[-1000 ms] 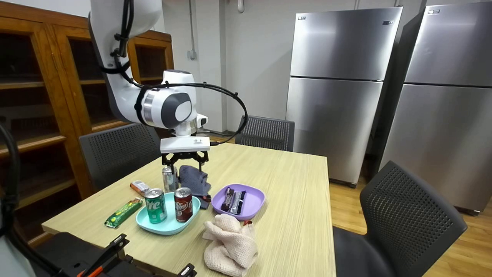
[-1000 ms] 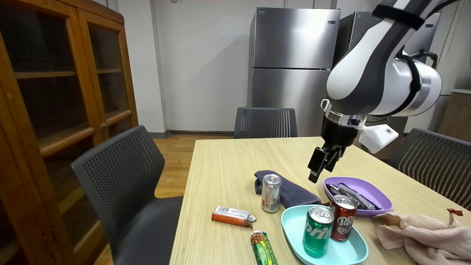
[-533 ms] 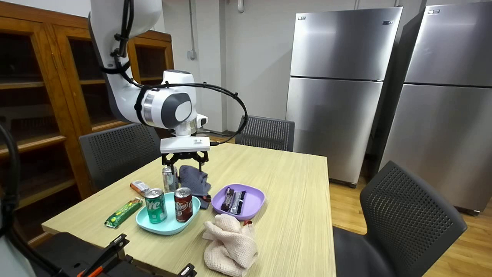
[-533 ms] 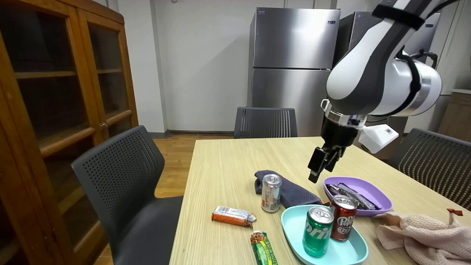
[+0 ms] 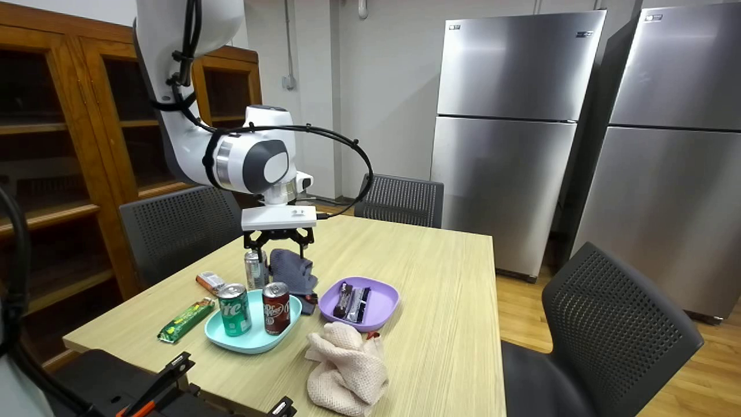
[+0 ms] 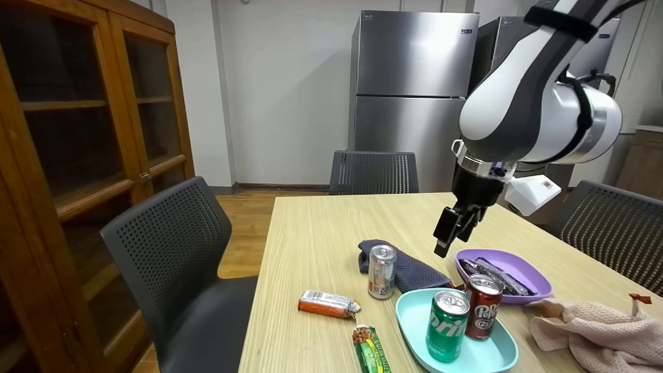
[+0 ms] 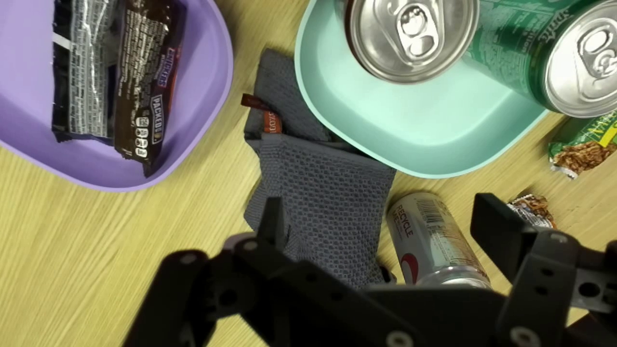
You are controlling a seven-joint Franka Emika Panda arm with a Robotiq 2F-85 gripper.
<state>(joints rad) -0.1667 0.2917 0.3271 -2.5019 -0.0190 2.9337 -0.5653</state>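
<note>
My gripper (image 7: pixel 382 219) is open, with nothing between its wide-apart fingers. In both exterior views the gripper (image 5: pixel 281 253) (image 6: pixel 451 244) hangs above the table. In the wrist view a dark grey cloth (image 7: pixel 332 202) and a silver can (image 7: pixel 429 236) lie below, between the fingertips. The can stands upright beside the cloth; it also shows in both exterior views (image 5: pixel 255 271) (image 6: pixel 382 273). A teal tray (image 7: pixel 434 140) holds a green Sprite can (image 5: pixel 234 313) and a dark red Dr Pepper can (image 5: pixel 277 310). A purple tray (image 5: pixel 379 298) holds dark snack bars (image 5: pixel 354 304).
A green-wrapped bar (image 5: pixel 185 319) and an orange-and-white wrapped bar (image 6: pixel 328 304) lie on the table (image 5: pixel 440 278) beside the teal tray. A crumpled beige cloth (image 5: pixel 347 373) lies near the purple tray. Chairs (image 5: pixel 399 200) surround the table. Fridges (image 5: pixel 509 174) and a wooden cabinet (image 6: pixel 93 155) stand behind.
</note>
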